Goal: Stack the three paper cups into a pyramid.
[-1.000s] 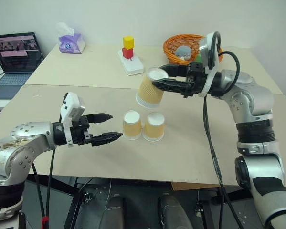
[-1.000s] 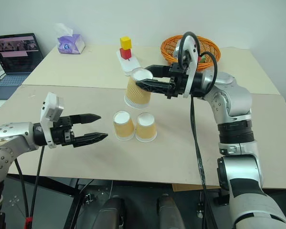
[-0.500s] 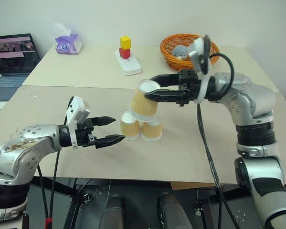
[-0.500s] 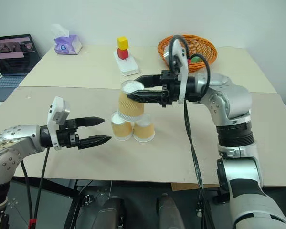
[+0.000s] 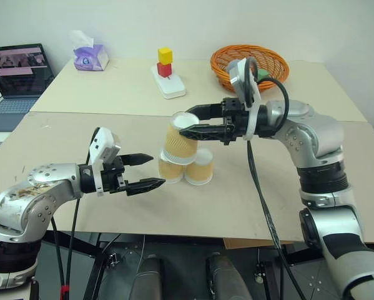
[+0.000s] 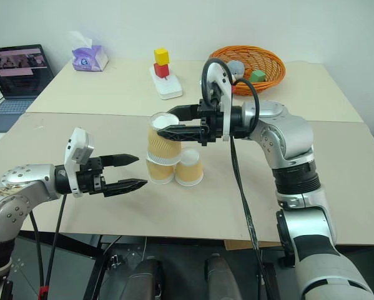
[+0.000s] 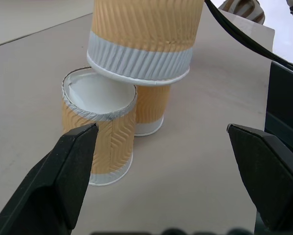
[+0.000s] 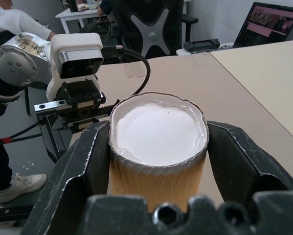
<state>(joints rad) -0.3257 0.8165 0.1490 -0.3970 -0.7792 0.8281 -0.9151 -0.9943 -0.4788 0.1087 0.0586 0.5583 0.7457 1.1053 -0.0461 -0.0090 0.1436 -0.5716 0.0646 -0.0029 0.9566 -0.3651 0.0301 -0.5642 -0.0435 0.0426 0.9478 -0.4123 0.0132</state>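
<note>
Cups sit at the middle of the near table, which is the largest thing here; a second table butts against its far edge, with a laptop beyond its left edge, and bearing a tissue box, a white block holder with red and yellow cubes, and an orange wicker basket far right; 2 base cups stand upside down, side by side and touching, which gives the third a seat across their flat bottoms; the top cup is also inverted and held by the right gripper, whose 2 fingers clamp its upper sides from the right, so the rim hangs free to land; that rim sits low over the left base cup, seemingly touching it, and rather left of the seam, so I judge it needs nudging right before release; the left gripper waits just left of the base with fingers spread wide and nothing in them, probably ready to steady the pair.
</note>
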